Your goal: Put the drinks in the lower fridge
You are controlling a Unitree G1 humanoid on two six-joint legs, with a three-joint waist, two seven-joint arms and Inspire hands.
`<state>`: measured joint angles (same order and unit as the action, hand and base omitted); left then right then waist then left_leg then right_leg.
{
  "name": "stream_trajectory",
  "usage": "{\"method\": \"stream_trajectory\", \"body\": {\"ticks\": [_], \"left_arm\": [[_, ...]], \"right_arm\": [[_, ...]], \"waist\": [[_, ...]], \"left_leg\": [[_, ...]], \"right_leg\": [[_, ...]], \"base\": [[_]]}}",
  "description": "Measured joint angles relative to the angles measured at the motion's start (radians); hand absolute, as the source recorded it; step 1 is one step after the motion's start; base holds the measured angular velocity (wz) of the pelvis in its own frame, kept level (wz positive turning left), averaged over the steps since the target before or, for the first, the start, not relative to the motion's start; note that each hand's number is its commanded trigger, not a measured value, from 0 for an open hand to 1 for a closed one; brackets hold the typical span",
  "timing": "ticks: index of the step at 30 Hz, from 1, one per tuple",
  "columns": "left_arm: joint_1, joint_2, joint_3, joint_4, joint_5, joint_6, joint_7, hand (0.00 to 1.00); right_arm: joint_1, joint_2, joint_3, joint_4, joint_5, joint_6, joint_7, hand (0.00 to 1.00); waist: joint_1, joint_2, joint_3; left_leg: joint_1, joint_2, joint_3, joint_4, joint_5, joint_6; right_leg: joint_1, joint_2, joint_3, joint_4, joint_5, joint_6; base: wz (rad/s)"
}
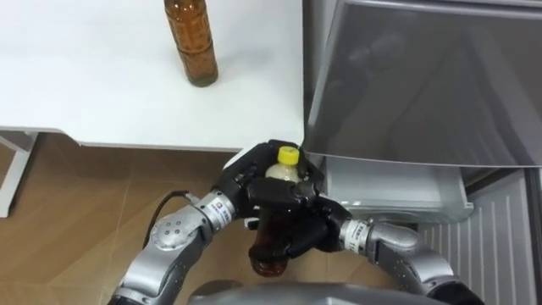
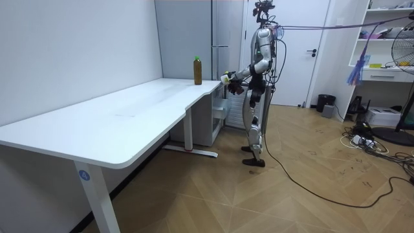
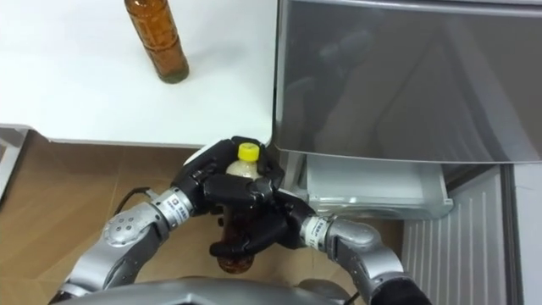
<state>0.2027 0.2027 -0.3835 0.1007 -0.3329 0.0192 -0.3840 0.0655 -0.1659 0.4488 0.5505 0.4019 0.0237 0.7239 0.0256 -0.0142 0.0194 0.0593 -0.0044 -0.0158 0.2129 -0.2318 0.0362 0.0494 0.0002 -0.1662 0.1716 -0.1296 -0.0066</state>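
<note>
Fingers of my left hand are curled round the yellow-capped bottle and my right hand is still open beside it: left high near the cap, right lower by the dark body, bottle roughly upright between them. Just past my left fingers, the fridge's lower drawer stands pulled open under the grey upper door, and I see no drink in the part of it that shows. So by my reckoning nothing is stowed yet. This one goes in first. Well beyond my left fingers, the second bottle waits upright on the white table, untouched. The count: two bottles, one in my grasp and one on the table, and one open drawer.
</note>
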Motion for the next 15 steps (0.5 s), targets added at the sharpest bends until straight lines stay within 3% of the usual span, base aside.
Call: {"method": "stream_trajectory", "body": {"ticks": [4, 15], "left_arm": [[-0.005, 0.001, 0.000, -0.001, 0.000, 0.003, 0.000, 1.00], [-0.012, -0.014, 0.020, 0.000, -0.028, 0.018, 0.005, 1.00]], "right_arm": [[0.000, 0.001, 0.000, 0.004, 0.013, 0.000, 0.000, 1.00], [0.003, 0.015, -0.001, 0.028, 0.035, -0.026, 0.001, 1.00]], "waist": [[0.001, -0.010, -0.0048], [0.000, -0.020, -0.0032]], "left_leg": [[0.000, 0.000, 0.000, 0.002, 0.000, 0.000], [-0.002, 0.000, 0.000, 0.007, -0.001, 0.000]], "right_leg": [[-0.001, 0.000, 0.000, 0.000, 0.000, 0.000], [-0.002, 0.000, 0.001, 0.001, 0.000, 0.000]], "base": [[0.00], [0.00]]}}
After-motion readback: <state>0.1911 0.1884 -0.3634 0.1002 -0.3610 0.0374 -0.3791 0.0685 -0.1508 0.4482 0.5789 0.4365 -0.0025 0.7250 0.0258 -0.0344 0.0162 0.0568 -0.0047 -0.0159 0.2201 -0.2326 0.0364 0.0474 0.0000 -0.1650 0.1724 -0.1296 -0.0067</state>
